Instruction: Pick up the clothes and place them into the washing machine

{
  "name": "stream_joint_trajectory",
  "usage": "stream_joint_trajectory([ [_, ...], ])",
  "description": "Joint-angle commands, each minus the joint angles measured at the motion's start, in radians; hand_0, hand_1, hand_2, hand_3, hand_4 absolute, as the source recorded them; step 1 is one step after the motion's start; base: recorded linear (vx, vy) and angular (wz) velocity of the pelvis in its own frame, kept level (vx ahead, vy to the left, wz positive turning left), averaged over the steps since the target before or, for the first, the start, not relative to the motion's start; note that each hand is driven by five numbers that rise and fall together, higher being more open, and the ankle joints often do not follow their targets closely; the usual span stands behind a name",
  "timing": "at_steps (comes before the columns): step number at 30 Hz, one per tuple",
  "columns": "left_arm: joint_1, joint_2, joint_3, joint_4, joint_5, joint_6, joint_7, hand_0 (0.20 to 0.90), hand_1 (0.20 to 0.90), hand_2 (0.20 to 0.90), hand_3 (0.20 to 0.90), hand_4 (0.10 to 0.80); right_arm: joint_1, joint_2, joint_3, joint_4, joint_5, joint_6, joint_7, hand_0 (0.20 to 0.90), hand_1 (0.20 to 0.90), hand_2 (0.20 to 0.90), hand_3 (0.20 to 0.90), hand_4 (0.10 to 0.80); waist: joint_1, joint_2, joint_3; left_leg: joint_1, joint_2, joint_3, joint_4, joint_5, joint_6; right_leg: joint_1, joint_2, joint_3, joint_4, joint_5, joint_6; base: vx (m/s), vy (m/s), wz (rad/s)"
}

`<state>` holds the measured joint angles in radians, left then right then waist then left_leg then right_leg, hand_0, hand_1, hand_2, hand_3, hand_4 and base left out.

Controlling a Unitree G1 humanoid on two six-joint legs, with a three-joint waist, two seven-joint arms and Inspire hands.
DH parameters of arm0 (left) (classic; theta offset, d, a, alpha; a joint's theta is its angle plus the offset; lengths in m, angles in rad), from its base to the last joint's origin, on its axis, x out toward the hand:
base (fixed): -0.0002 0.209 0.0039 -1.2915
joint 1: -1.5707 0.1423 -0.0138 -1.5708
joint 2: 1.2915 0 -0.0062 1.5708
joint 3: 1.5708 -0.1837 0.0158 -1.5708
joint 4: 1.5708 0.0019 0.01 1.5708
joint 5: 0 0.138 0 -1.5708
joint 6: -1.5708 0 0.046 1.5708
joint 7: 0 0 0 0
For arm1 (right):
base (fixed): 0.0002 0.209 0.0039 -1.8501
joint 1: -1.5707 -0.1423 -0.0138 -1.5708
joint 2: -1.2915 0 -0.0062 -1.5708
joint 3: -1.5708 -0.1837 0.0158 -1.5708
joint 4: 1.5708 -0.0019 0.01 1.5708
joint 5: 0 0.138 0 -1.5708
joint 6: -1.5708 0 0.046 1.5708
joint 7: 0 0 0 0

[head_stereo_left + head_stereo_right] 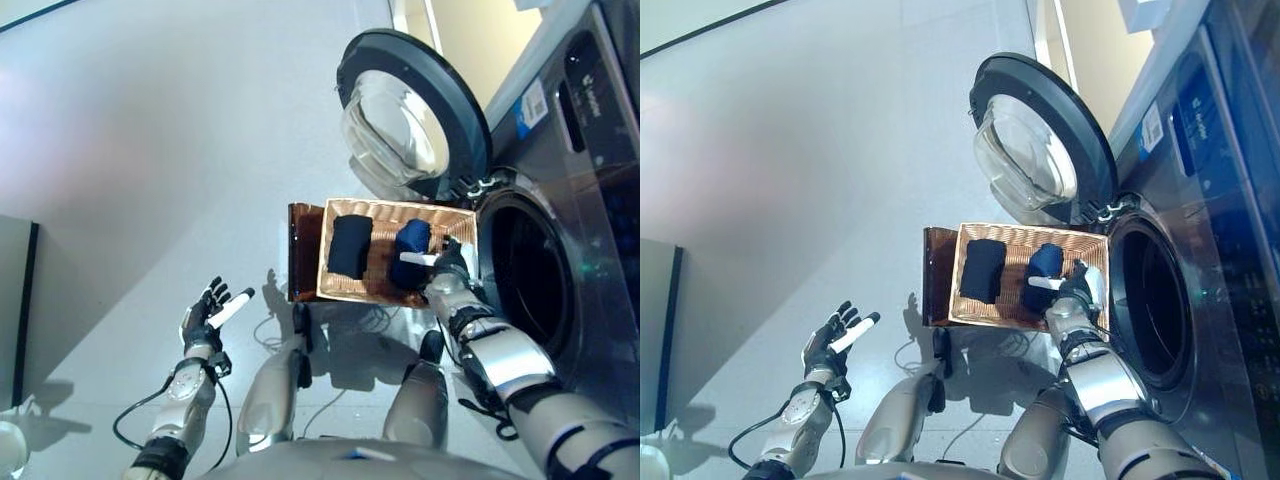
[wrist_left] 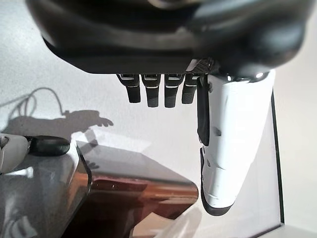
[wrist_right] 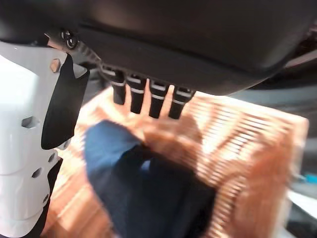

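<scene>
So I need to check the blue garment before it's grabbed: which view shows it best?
The right wrist view: the blue garment fills the frame just past the open right hand, lying in the wicker basket. Both eye views show it small, partly behind that hand. The left wrist view misses it.

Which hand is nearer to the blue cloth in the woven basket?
The right hand: it hovers open just over the blue cloth in the woven basket. The left hand is open, far off over the floor.
</scene>
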<state>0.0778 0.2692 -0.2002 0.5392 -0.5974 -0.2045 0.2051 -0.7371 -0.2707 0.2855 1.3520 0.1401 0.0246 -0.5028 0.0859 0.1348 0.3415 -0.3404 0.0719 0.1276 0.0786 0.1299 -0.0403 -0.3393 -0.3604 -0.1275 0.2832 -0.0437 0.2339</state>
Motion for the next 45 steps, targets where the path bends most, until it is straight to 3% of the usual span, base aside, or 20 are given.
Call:
stream_joint_trajectory([
  [1, -0.037, 0.091, 0.047, -0.085, 0.034, -0.081, 0.046, 0.900, 0.900, 0.900, 0.900, 0.800, -0.088, 0.012, 0.018, -0.026, -0.046, -0.008, -0.062, 0.900, 0.900, 0.900, 0.900, 0.800, 0.026, -0.049, 0.027, 0.007, 0.032, -0.029, 0.155, -0.132, -0.085, -0.004, -0.028, -0.002, -0.075, 0.173, -0.034, -0.002, 0.006, 0.07],
  [10, -0.055, 0.077, 0.082, -0.061, 0.066, -0.086, 0.085, 0.900, 0.900, 0.900, 0.900, 0.800, -0.003, -0.032, 0.080, -0.209, -0.164, -0.018, -0.084, 0.900, 0.900, 0.900, 0.900, 0.800, -0.013, -0.067, 0.046, -0.003, 0.039, -0.014, 0.156, -0.134, -0.085, -0.033, -0.017, 0.023, -0.071, 0.175, -0.041, -0.004, 0.001, 0.00],
  [19, -0.024, 0.056, 0.155, -0.039, 0.116, -0.103, 0.026, 0.900, 0.900, 0.900, 0.900, 0.800, 0.247, -0.328, 0.110, -0.599, -0.706, 0.067, -0.031, 0.900, 0.900, 0.900, 0.900, 0.800, -0.062, -0.072, 0.067, -0.014, 0.055, -0.013, 0.173, -0.143, -0.091, -0.065, -0.012, 0.040, -0.040, 0.160, -0.038, -0.005, -0.005, -0.03],
  [23, -0.023, 0.056, 0.143, -0.035, 0.131, -0.116, 0.009, 0.900, 0.900, 0.900, 0.900, 0.800, 0.266, -0.394, 0.144, -0.601, -0.891, 0.098, -0.042, 0.900, 0.900, 0.900, 0.900, 0.800, -0.067, -0.070, 0.069, -0.019, 0.058, -0.014, 0.174, -0.143, -0.092, -0.075, -0.011, 0.045, -0.033, 0.159, -0.036, -0.007, -0.003, -0.03],
  [45, -0.038, 0.057, 0.108, -0.043, 0.113, -0.145, -0.010, 0.900, 0.900, 0.900, 0.900, 0.800, 0.136, -0.323, 0.376, -0.425, -1.099, 0.134, -0.019, 0.900, 0.900, 0.900, 0.900, 0.800, -0.051, -0.064, 0.069, -0.036, 0.051, -0.021, 0.185, -0.143, -0.094, -0.096, -0.018, 0.050, -0.021, 0.164, -0.036, -0.001, -0.001, 0.00],
])
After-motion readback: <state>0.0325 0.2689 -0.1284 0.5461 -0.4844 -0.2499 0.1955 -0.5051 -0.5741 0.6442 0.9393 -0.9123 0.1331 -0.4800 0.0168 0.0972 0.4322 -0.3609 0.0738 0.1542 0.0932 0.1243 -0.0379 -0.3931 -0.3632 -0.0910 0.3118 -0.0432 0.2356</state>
